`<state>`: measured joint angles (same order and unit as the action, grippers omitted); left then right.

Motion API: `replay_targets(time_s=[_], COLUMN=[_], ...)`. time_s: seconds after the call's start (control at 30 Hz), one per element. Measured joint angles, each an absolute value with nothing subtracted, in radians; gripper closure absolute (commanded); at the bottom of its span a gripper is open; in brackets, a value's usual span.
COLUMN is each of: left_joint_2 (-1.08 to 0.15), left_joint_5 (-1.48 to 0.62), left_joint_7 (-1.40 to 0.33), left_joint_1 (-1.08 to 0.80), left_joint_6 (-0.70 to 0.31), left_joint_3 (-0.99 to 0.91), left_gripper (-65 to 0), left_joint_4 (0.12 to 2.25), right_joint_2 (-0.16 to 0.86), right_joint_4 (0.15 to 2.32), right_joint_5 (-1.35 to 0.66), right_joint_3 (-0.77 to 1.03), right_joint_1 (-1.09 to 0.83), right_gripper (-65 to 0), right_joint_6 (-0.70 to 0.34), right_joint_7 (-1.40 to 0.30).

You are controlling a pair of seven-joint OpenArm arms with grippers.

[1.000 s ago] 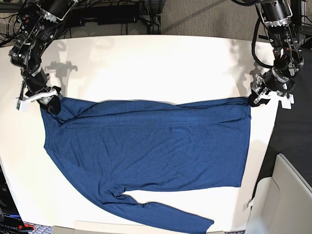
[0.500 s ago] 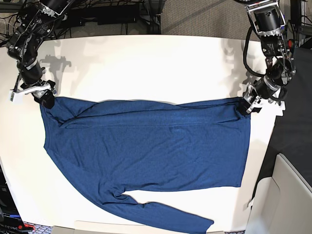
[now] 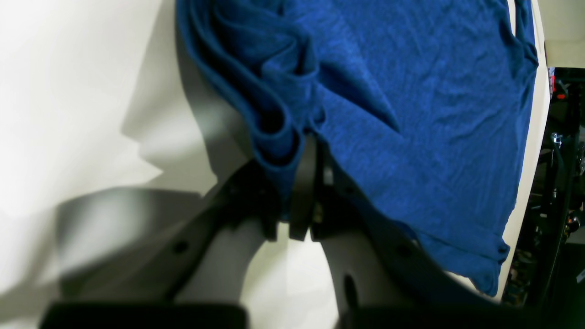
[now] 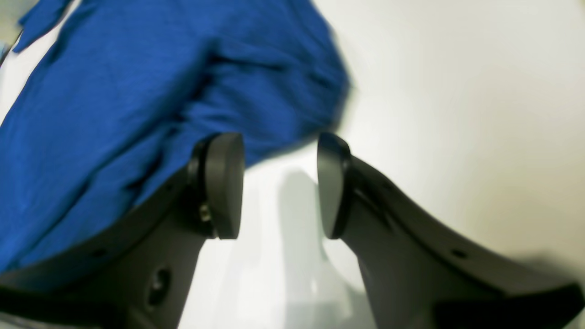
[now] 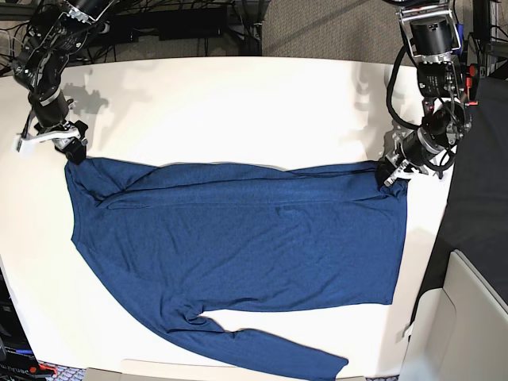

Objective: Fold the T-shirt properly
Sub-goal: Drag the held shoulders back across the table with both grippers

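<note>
Blue shirt (image 5: 238,238) lies flat on your white table (image 5: 238,103); left gripper (image 3: 299,183) pinches its bunched corner, right gripper (image 4: 279,183) gapes beside it.

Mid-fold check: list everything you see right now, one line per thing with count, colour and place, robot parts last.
T-shirt: one, dark blue, long-sleeved, spread flat across the table, one sleeve trailing toward the near edge.
Table: one, white, under the shirt.
Cables: several, black, behind the table's far edge.
Panel: one, pale beige, at the near corner on the left arm's side.
Left gripper: one, black, shut on a bunched corner of the T-shirt at its far edge.
Right gripper: one, black, jaws apart with bare table between them, just off the T-shirt's other far corner.
</note>
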<state>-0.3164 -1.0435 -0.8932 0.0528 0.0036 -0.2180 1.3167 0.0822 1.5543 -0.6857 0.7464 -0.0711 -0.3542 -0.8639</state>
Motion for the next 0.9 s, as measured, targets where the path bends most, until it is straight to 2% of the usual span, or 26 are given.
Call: replay_targets(time_s=[0.43, 0.5, 0.63, 0.77, 0.9], left_joint_2=[-0.316, -0.316, -0.316, -0.322, -0.355], left_joint_5=[-1.043, -1.044, -1.044, -1.048, -1.045], left_joint_7=[-0.893, -0.893, -0.893, -0.893, -0.9], left_joint_1=[0.044, 0.045, 0.044, 0.031, -0.031], left_joint_6=[0.005, 0.004, 0.003, 0.003, 0.008], left_joint_3=[-0.219, -0.219, -0.219, -0.219, -0.225], left_gripper=[-0.8, -0.7, -0.6, -0.6, -0.6], left_joint_4=[1.317, 1.317, 1.317, 1.326, 1.415], right_joint_2=[0.088, 0.088, 0.084, 0.086, 0.083], right_joint_4=[1.31, 1.288, 1.288, 1.301, 1.373], right_joint_5=[-0.712, -0.712, -0.687, -0.705, -0.713], right_joint_3=[0.752, 0.748, 0.746, 0.749, 0.787], right_joint_1=[0.122, 0.139, 0.139, 0.117, 0.038], right_gripper=[-26.1, -21.3, -1.4, -0.2, -0.2], right_joint_6=[-0.352, -0.353, -0.356, -0.371, -0.446], right_joint_7=[-0.827, -0.826, -0.838, -0.862, -0.887])
